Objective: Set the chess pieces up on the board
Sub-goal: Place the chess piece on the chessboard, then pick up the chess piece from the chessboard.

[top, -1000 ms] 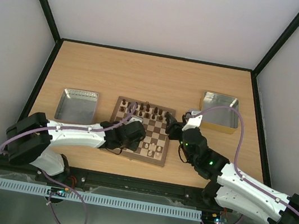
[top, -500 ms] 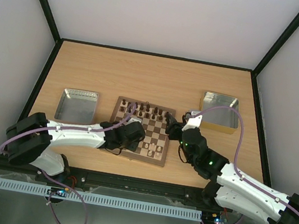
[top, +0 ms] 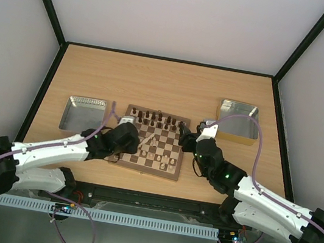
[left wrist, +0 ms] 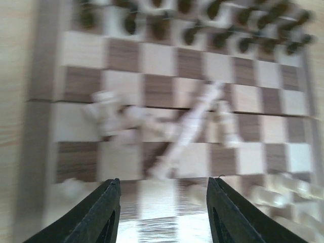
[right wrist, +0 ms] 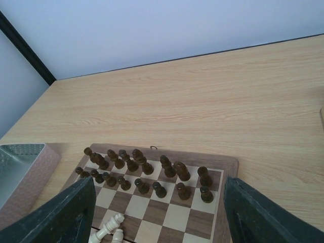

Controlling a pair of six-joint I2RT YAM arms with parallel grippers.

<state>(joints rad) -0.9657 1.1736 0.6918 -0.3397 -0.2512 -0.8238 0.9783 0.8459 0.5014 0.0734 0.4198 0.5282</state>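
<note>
Lower frame: left claw (left wrist: 163,188) gapes wide, empty, above the square checkered wooden board (left wrist: 45,126); right claw (right wrist: 159,185) spread, empty; two shiny metal trays (top: 83,115); cream wooden chessmen (left wrist: 190,126) too blurred to count.

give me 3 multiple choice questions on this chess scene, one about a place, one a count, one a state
1. Where on the board do the dark chessmen stand? A) near rows B) far rows C) middle rows
2. How many metal trays are there? A) one B) three C) two
3. The long cream piece mid-board is: A) lying on its side B) upright C) held by a gripper

1 B: they fill the two far rows.
2 C: one sits left of the board and one right.
3 A: in the left wrist view it lies across several squares.
</note>
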